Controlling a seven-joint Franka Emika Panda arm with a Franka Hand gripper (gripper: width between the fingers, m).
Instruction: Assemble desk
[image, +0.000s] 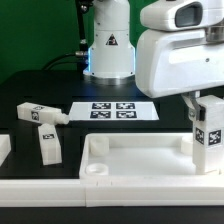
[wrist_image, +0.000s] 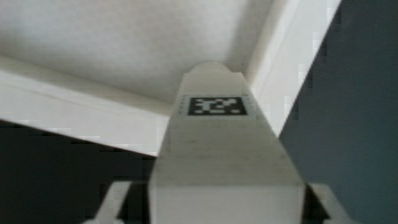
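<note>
Ext. view: the tool (image: 206, 108) hangs at the view's right under its bulky white wrist housing (image: 180, 45). Its jaws are closed on the top of the held leg (image: 210, 140), which stands upright w/ a tag facing the camera. The leg's lower end is at the near corner, on the view's right, of the desk panel (image: 140, 158). This panel is a white slab w/ raised rim, lying flat on the black tabletop (image: 130, 130). Whether the leg's end touches the panel can't be told from here. A corner socket (image: 96, 170) shows at the panel's near corner on the view's left. Behind the panel lies the marker board (image: 113, 109), flat, four tags. At the view's left, apart from the panel, are two loose legs. The lying leg (image: 40, 113) is near the marker board's left end, and the nearer leg (image: 48, 146) is just in front of it. A white rail (image: 40, 192) runs along the front, just beside the panel. The robot base (image: 108, 45) stands at the back.

Wrist view: the held leg (wrist_image: 217, 150) runs out from between the fingers (wrist_image: 118, 203), one on each side, tight against it. Its tag (wrist_image: 217, 105) sits near the far end. That end points into an inner corner of the desk panel (wrist_image: 125, 40), where two walls of the rim (wrist_image: 281, 50) meet. The dark tabletop (wrist_image: 365, 130) shows beside the panel.
</note>
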